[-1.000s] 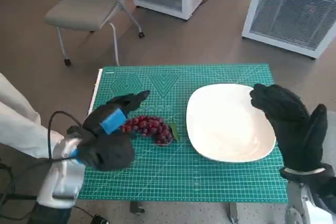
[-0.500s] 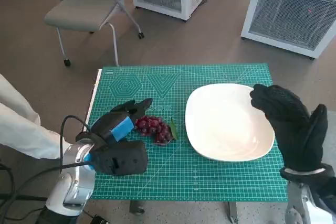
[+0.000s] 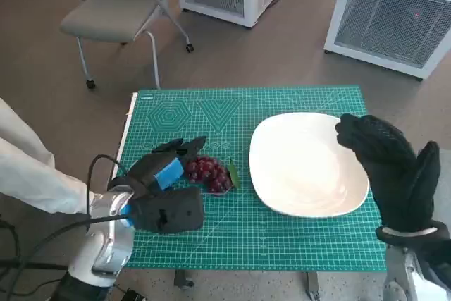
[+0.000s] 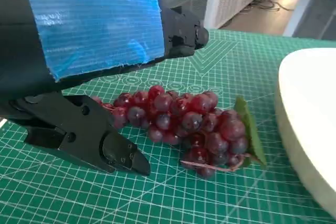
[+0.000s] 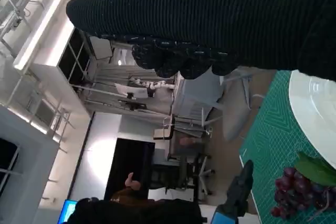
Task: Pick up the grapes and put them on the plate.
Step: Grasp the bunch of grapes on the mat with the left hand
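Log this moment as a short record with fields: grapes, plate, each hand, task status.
grapes: bunch of dark red grapes with a green leaf, lying on the green cutting mat
plate: white oval plate, nothing on it
left hand: blue-taped black left hand, fingers spread around the grapes, not closed
right hand: black knitted-glove right hand raised beside the plate, holding nothing
task status: grapes not yet lifted

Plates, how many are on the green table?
1. The white plate sits on the table's right side, beside the grapes, partly under the right robot hand.
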